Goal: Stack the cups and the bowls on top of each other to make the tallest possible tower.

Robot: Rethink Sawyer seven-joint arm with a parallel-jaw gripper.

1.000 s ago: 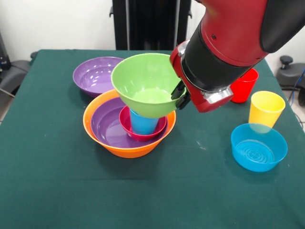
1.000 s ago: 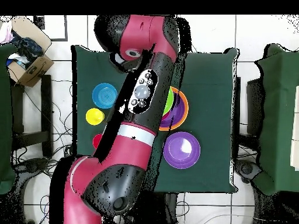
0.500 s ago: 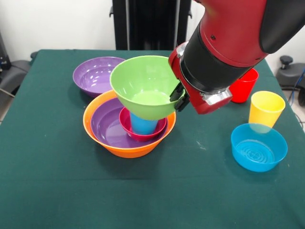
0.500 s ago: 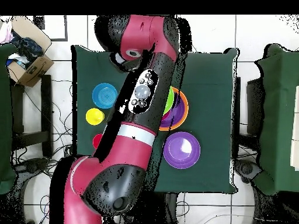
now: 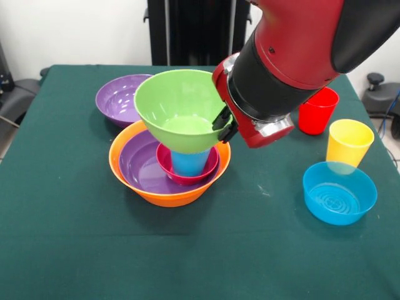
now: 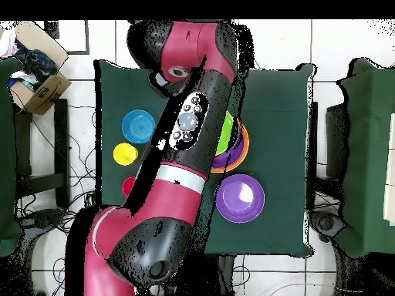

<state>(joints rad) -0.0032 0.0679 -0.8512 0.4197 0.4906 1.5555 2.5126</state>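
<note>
My gripper (image 5: 224, 125) is shut on the right rim of the lime green bowl (image 5: 175, 106), holding it tilted just above the blue cup (image 5: 189, 162). I cannot tell whether bowl and cup touch. The blue cup stands in a small pink-red bowl (image 5: 199, 175), nested in a purple bowl (image 5: 139, 164) inside the large orange bowl (image 5: 159, 195); together they form the tower. In the overhead view the arm covers most of this pile, leaving a sliver of the green bowl (image 6: 227, 131) and the orange rim (image 6: 245, 143).
A second purple bowl (image 5: 122, 97) (image 6: 240, 197) sits behind and left of the pile. To the right in the front view stand a red cup (image 5: 317, 111) (image 6: 128, 186), a yellow cup (image 5: 348, 142) (image 6: 125, 154) and a blue bowl (image 5: 339, 192) (image 6: 139, 126).
The gripper has carried the green bowl leftward in the front view, so it now sits more squarely over the blue cup. The other bowls and cups have not moved.
</note>
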